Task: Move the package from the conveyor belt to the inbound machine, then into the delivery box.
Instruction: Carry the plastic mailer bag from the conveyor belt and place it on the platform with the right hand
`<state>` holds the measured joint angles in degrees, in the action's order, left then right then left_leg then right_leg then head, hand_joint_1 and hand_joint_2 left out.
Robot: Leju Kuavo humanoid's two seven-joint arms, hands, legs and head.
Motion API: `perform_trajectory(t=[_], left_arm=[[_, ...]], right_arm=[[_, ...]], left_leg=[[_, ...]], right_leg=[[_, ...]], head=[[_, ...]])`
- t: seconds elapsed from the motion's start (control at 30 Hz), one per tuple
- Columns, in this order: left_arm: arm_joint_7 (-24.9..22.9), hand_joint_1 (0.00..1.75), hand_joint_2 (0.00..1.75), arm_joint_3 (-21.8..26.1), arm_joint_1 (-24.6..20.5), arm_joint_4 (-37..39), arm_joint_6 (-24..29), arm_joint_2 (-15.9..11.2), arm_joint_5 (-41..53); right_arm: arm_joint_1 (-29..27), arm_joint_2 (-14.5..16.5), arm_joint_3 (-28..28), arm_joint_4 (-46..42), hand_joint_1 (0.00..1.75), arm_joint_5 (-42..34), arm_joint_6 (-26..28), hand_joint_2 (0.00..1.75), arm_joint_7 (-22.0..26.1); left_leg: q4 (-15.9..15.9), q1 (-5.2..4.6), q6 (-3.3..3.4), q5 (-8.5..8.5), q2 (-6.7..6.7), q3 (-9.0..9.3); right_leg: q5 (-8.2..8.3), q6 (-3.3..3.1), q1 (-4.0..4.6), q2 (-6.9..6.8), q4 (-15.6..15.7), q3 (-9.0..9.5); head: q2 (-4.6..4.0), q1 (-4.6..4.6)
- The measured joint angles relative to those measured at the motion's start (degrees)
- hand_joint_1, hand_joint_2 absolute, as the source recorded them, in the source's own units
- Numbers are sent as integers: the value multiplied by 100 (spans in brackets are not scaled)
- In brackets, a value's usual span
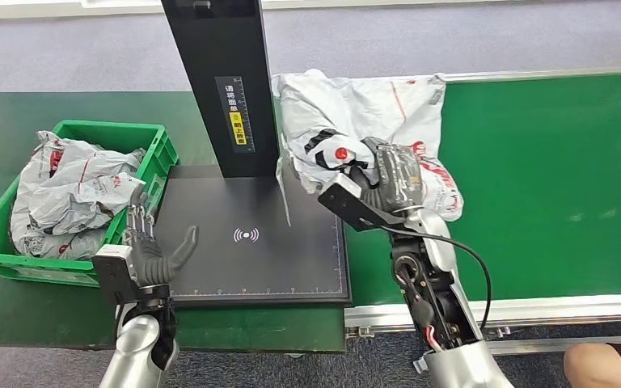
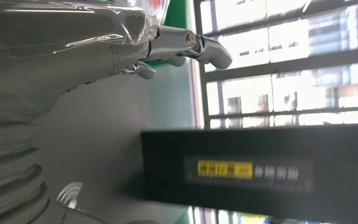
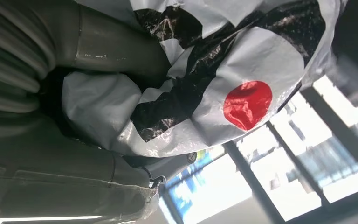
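Two hands in head view. Right hand point(image 1: 388, 174) grips the white package point(image 1: 356, 113) with red and black print, fingers clamped on its crumpled near edge; right wrist view shows plastic bunched against the thumb point(image 3: 116, 46). Package lies partly on the green conveyor belt point(image 1: 550, 178), left edge lifted toward the black inbound machine pad point(image 1: 242, 259), right beside the machine's upright post point(image 1: 226, 81). Left hand point(image 1: 149, 246) holds nothing, fingers apart and pointing up, at the pad's left edge just beside the green delivery box point(image 1: 149, 145). Box holds several crumpled grey mailers point(image 1: 69, 198). Person's knee point(image 1: 594, 364) at lower right.
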<state>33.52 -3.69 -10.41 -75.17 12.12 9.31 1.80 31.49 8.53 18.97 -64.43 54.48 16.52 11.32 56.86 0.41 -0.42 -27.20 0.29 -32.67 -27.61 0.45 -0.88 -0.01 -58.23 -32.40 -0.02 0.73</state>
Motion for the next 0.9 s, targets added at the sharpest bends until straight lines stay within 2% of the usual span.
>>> perform_trajectory(t=[0.17,0.37,0.6,0.9], left_arm=[[6,0,175,344,-80,-145,134,-87,33],[-20,0,175,736,-74,-376,196,-175,64],[-76,0,175,1042,-53,-598,186,-184,153],[-81,0,175,1134,-65,-645,122,-179,217]], right_arm=[[355,278,223,1351,175,-289,-95,175,203],[426,503,396,2202,175,-547,-279,175,379],[420,607,543,2515,175,-829,-498,175,614],[418,675,735,2582,175,-1041,-711,175,755]], left_leg=[[0,0,0,-2,-4,-9],[0,0,-1,-2,-4,-17],[0,0,-1,-2,-3,-17],[0,0,-1,-2,1,-16]], right_leg=[[-1,0,0,0,-1,-9],[-2,0,0,0,0,-19],[-1,0,0,0,0,-19],[-1,0,0,1,0,-22]], head=[[1,0],[0,1],[0,1],[1,1]])
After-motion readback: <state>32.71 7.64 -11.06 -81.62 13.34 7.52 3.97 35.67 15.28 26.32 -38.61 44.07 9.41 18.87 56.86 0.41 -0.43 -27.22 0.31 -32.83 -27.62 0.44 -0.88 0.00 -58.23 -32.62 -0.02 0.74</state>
